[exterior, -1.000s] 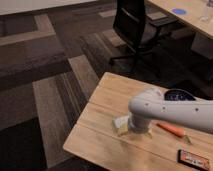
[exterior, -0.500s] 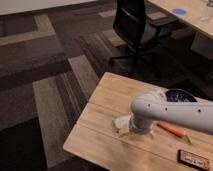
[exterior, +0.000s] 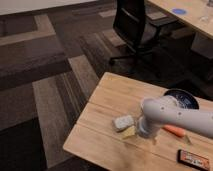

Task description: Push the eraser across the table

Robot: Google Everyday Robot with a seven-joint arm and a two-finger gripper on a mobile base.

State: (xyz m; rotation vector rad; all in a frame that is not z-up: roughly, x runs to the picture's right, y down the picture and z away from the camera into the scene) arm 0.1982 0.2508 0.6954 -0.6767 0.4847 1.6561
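The light wooden plank table (exterior: 100, 135) fills the lower right of the camera view. A small pale grey-white eraser (exterior: 123, 121) lies on it near the left-middle, with my gripper's yellowish finger above its front right corner. My white arm reaches in from the right. Its gripper (exterior: 138, 131) is low over the tabletop, just right of the eraser. The arm's rounded wrist hides most of the gripper.
An orange carrot (exterior: 175, 131) lies right of the arm. A dark round bowl (exterior: 181, 98) sits behind it, and a black bar with an orange label (exterior: 193, 159) lies near the front edge. A black office chair (exterior: 135, 25) and a long pale desk with a blue disc (exterior: 177, 11) stand beyond.
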